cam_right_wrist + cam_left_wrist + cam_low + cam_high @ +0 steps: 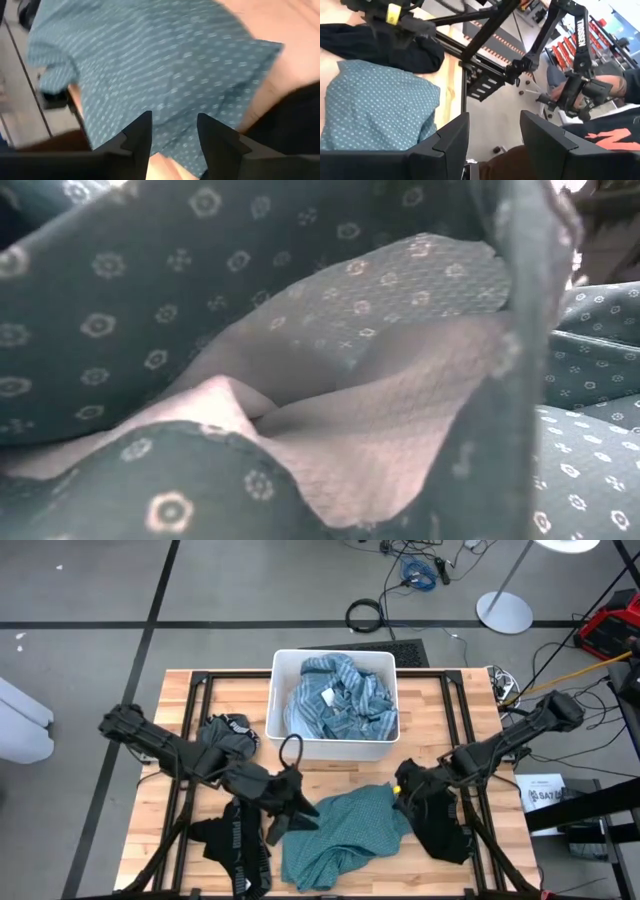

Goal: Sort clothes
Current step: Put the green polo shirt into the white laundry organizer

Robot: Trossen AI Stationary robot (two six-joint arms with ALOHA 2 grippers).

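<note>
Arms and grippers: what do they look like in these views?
Both arms are dark, jointed links. The left gripper and right gripper each have two black, angular, wedge-shaped fingers. The right arm carries a yellow marking near its wrist; white "TROSSEN" lettering shows on one link in the left wrist view.

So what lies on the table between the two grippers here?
In the high view, the teal-green patterned garment lies spread on the wood between the open left gripper and open right gripper.

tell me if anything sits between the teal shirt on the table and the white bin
Nothing visible does. The teal shirt lies on the front of the table, and only bare wood separates it from the white bin behind it. The left gripper and right gripper flank the shirt, jaws open.
</note>
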